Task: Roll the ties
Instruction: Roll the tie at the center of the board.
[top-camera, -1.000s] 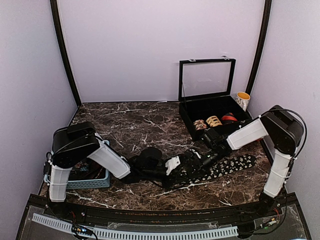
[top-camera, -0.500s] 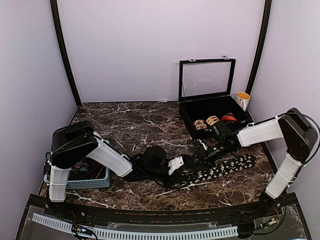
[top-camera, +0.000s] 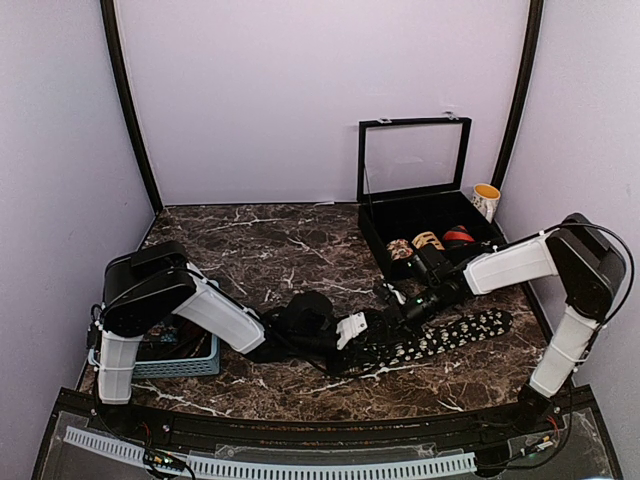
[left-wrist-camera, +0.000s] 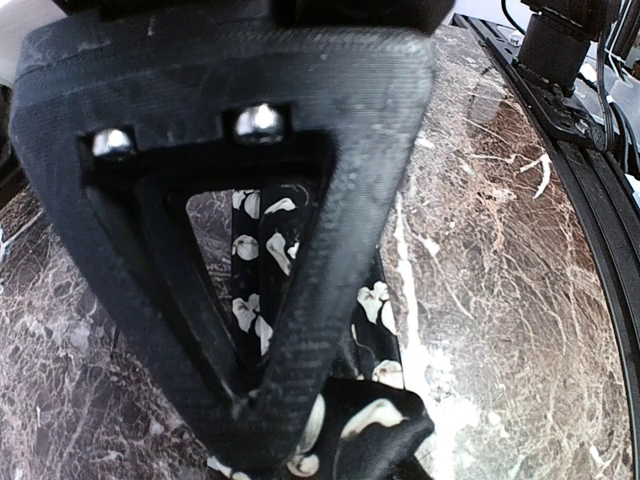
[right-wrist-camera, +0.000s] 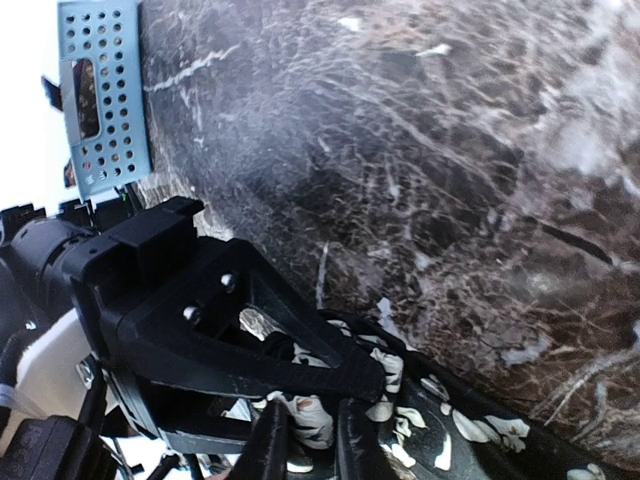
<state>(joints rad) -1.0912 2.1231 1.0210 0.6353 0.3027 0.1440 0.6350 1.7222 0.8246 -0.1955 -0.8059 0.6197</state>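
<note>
A black tie with white prints (top-camera: 462, 330) lies on the marble table from the centre toward the right. My left gripper (top-camera: 378, 328) reaches in from the left and is shut on the tie's folded narrow end (left-wrist-camera: 375, 430). Its black triangular finger (left-wrist-camera: 230, 200) fills the left wrist view, with the tie (left-wrist-camera: 255, 250) under it. My right gripper (top-camera: 402, 312) meets it from the right. In the right wrist view its two fingertips (right-wrist-camera: 270, 445) pinch printed fabric (right-wrist-camera: 312, 418) just below the left gripper's finger (right-wrist-camera: 300, 345). Rolled ties, tan-patterned (top-camera: 428, 241) and red (top-camera: 458, 236), sit in the case.
A black glass-lidded case (top-camera: 415, 215) stands open at the back right. A yellow-rimmed cup (top-camera: 486, 200) stands beside it. A blue slotted basket (top-camera: 185, 358) sits at the left edge, also in the right wrist view (right-wrist-camera: 105, 100). Purple walls enclose the table.
My right arm's elbow has swung outward to the right, and its gripper has shifted slightly away from the left gripper. The left arm and the tie have barely moved.
</note>
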